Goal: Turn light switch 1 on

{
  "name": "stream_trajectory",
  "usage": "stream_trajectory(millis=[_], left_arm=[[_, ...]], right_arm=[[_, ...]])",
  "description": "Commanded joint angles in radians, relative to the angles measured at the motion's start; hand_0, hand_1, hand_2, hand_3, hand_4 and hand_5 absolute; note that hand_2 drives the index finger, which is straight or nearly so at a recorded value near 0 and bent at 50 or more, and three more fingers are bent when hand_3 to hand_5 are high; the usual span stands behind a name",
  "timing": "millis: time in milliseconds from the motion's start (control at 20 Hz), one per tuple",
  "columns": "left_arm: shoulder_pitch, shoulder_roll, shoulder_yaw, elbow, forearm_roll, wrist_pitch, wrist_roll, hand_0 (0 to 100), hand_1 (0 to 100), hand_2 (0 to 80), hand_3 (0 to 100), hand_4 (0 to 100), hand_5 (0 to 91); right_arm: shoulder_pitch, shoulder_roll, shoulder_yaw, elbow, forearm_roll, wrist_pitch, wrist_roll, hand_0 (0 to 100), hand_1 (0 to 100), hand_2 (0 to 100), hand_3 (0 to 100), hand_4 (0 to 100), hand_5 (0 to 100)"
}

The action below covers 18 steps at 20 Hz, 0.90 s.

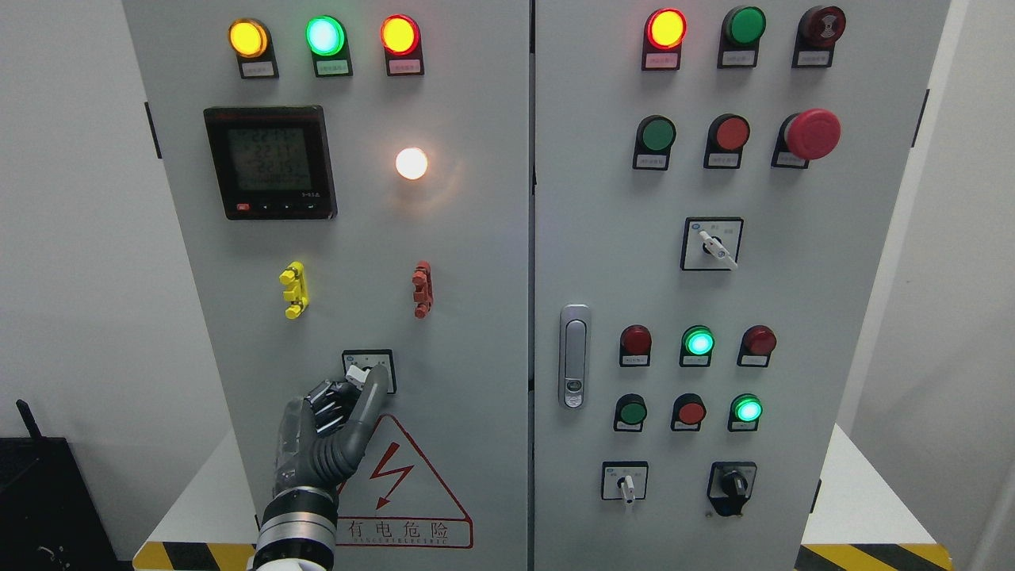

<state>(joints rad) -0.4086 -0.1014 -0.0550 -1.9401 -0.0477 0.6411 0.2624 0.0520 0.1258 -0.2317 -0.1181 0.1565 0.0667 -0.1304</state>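
Even, fairly bright, diffuse light falls on the grey cabinet [492,317], with only faint shadows beneath the buttons and knobs. The white lamp [411,163] is overexposed, casting a warm glow on the panel around it. The lit yellow, green and red lamps in the top row [325,36] bloom slightly. Focus is sharp throughout; the cabinet's edges lean outward towards the top.

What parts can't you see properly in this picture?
- Head view: the switch under the meter is mostly covered by the left hand, so its position is hidden.
- The small labels under the lamps are too tiny to read.
- The meter digits are blurred.
- The right hand is out of frame.
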Motion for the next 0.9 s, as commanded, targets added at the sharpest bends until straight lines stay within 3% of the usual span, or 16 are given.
stream_trajectory(millis=[0, 350, 650, 850], left_arm=[[0.019, 0.0, 0.0, -0.008, 0.0, -0.007, -0.002, 12, 49, 62.5, 87, 93, 84.3], [0.08, -0.001, 0.0, -0.025, 0.0, -0.044, -0.005, 12, 48, 62.7, 87, 93, 84.7], [0.21, 0.002, 0.0, -0.048, -0.001, -0.223, -0.006, 12, 47, 60.8, 88, 93, 84.8], [0.385, 0.006, 0.018, -0.036, -0.003, -0.469, -0.038, 12, 44, 57.6, 91, 95, 85.1]], right_arm=[[0.0, 0.0, 0.0, 0.0, 0.0, -0.001, 0.0, 31, 0, 0, 0, 0, 0], [0.0, 0.0, 0.0, 0.0, 0.0, -0.001, 0.0, 30, 0, 0, 0, 0, 0], [0.0, 0.0, 0.0, 0.0, 0.0, -0.001, 0.0, 30, 0, 0, 0, 0, 0], [0.0, 0.0, 0.0, 0.0, 0.0, -0.001, 0.0, 31, 0, 0, 0, 0, 0]])
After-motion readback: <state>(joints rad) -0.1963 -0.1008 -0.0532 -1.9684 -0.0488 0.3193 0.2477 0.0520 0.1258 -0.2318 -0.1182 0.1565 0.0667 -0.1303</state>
